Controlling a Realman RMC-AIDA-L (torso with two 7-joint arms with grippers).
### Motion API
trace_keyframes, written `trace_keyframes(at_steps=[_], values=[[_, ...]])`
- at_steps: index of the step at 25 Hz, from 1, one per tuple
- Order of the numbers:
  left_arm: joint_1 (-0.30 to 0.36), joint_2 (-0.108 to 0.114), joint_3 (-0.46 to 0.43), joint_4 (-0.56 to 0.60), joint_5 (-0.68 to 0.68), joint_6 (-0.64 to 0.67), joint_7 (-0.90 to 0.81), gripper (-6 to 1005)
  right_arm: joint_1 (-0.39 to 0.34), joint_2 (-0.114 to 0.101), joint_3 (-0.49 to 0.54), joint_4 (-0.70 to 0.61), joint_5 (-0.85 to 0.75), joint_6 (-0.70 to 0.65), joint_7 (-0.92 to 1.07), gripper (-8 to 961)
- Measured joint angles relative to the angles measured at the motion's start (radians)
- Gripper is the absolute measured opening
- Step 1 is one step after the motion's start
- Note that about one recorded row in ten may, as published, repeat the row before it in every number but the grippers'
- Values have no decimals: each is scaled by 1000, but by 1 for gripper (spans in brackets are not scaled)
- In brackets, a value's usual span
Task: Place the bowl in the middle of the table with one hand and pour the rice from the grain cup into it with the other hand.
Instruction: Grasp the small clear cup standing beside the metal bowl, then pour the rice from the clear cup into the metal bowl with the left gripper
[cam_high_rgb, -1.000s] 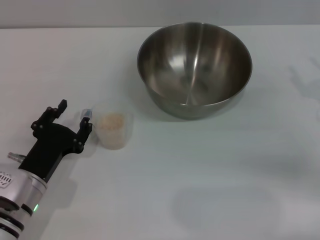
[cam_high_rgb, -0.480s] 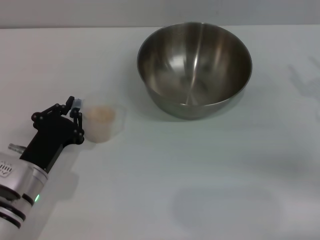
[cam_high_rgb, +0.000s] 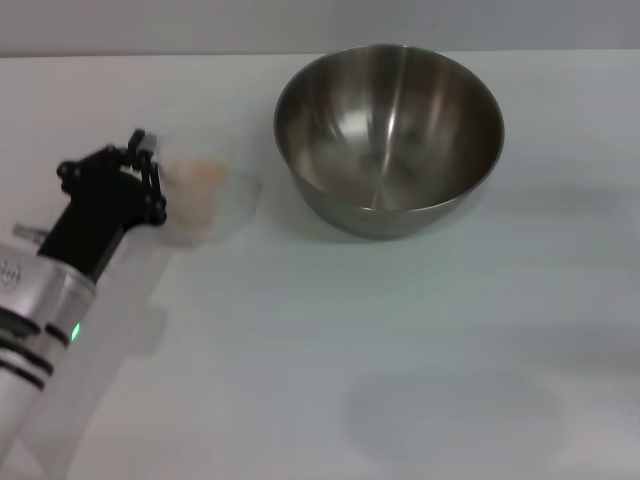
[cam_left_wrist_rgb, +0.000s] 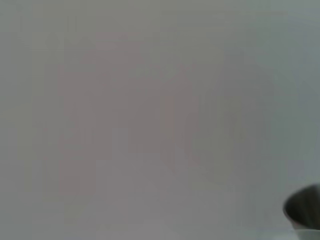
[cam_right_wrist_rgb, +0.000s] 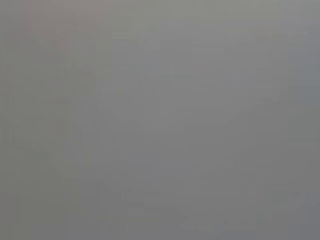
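While the one desk (cam_high_rgb: 330, 330) carries everything, the single bowl (cam_high_rgb: 389, 135) sits toward its twelve o'clock side, mouth up, ready, I judge, to receive a pour. My left jaws (cam_high_rgb: 150, 180), at nine o'clock of the bowl, are clamped on the handle of the one grain cup (cam_high_rgb: 210, 200), held off the desk and tilted toward the bowl. One small heap of rice (cam_high_rgb: 200, 176) lies inside it. My right jaws are out of sight.
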Motion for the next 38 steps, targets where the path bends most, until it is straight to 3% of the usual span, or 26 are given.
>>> trace_keyframes(at_steps=[6, 15, 38], values=[[-84, 6, -52, 17, 1, 59, 28, 34, -47, 1, 58, 3, 7, -6, 3, 685], [-212, 3, -76, 10, 5, 89, 236, 34, -87, 3, 83, 13, 8, -5, 5, 686], [-356, -7, -72, -205, 54, -282, 1160, 35, -98, 4, 70, 28, 0, 31, 12, 685]])
